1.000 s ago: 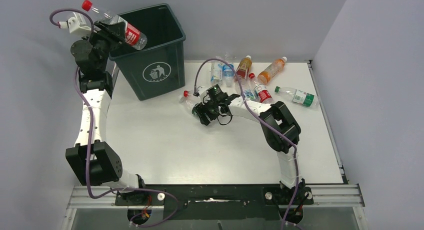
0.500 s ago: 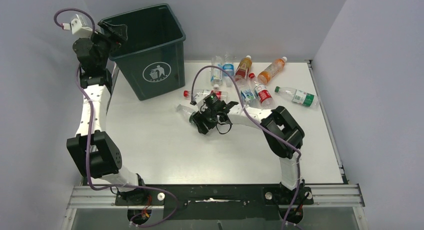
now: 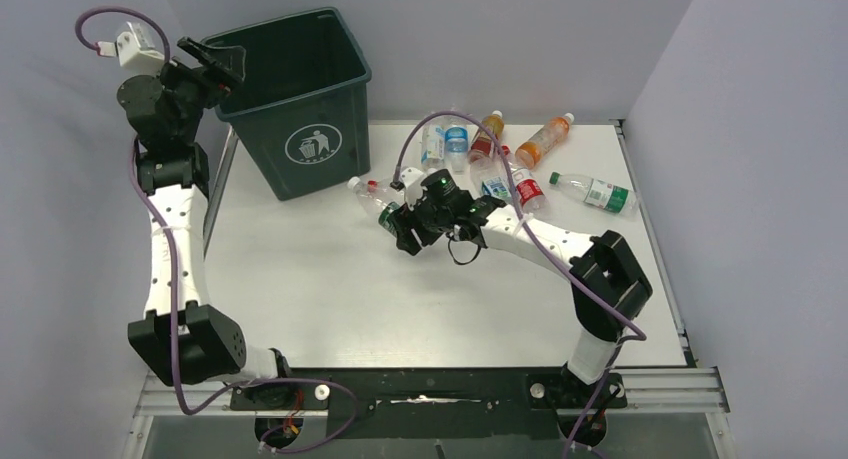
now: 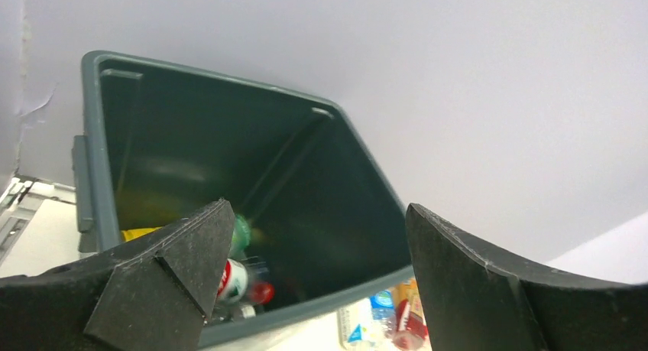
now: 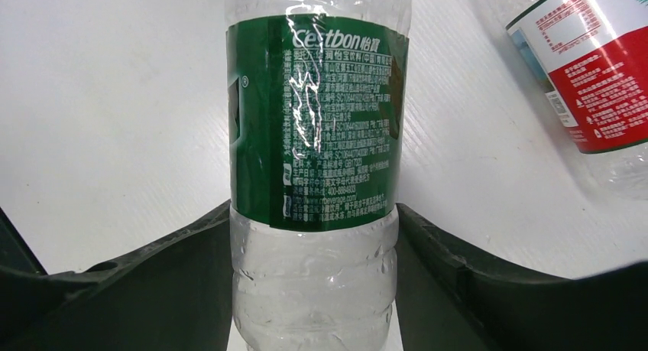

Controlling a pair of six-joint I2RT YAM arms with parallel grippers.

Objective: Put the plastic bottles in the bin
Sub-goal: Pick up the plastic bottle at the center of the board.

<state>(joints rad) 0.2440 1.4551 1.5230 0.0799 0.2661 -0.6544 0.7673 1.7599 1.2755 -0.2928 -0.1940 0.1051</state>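
Note:
The dark green bin (image 3: 335, 119) stands at the back left of the table. My left gripper (image 3: 215, 59) hangs open and empty by its left top corner. In the left wrist view, between the fingers (image 4: 191, 240), the bin (image 4: 306, 167) holds a red-labelled bottle (image 4: 235, 281) and others. My right gripper (image 3: 392, 217) is shut on the lower body of a clear bottle with a green label (image 5: 317, 137) (image 3: 366, 195), which is held above the table and points at the bin. Several more plastic bottles (image 3: 522, 184) lie at the back right.
Next to the held bottle lies a bottle with a red and white label (image 5: 588, 83). Two orange bottles (image 3: 545, 139), a blue-labelled one (image 3: 456, 142) and a green-labelled one (image 3: 598, 193) lie near the back wall. Grey walls close in three sides.
My left gripper opened and the red-labelled bottle dropped into the bin; that arm drew back a little to the left. My right gripper closed on the green-labelled bottle and lifted it.

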